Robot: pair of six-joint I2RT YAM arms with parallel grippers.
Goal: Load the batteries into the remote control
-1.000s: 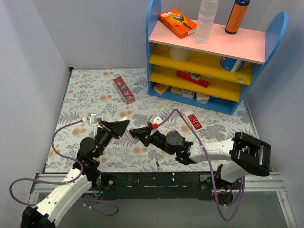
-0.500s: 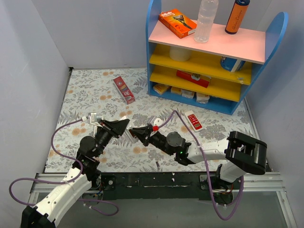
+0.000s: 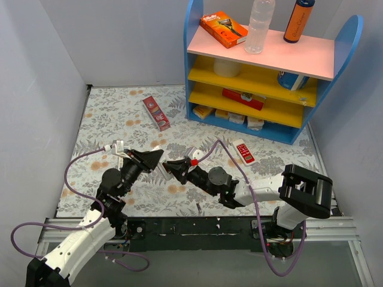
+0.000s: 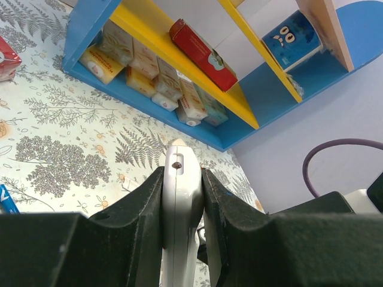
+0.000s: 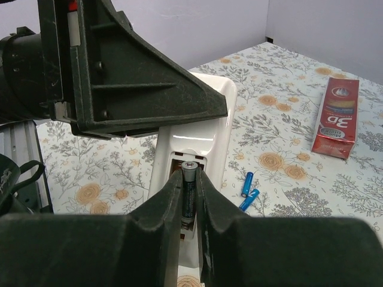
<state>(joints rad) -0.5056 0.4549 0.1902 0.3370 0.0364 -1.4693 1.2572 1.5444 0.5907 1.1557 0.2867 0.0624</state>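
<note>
The remote control is a slim white slab, held up off the flowered mat around the middle of the table. Its back faces the right wrist camera, with the battery bay open. From the left wrist view it's edge-on, pale and thin. The left gripper is clamped on its sides, no gap at all. One battery, dark with a shiny metal tip, sits in the bay. The right gripper has a finger tight on each side of it, but can't tell if it's actually squeezing. A loose battery lies on the mat near the front edge. Readable text is slim: just "3D" on the red box lying flat on the mat. Lettering on the orange box on top of the shelf is too small to read
</note>
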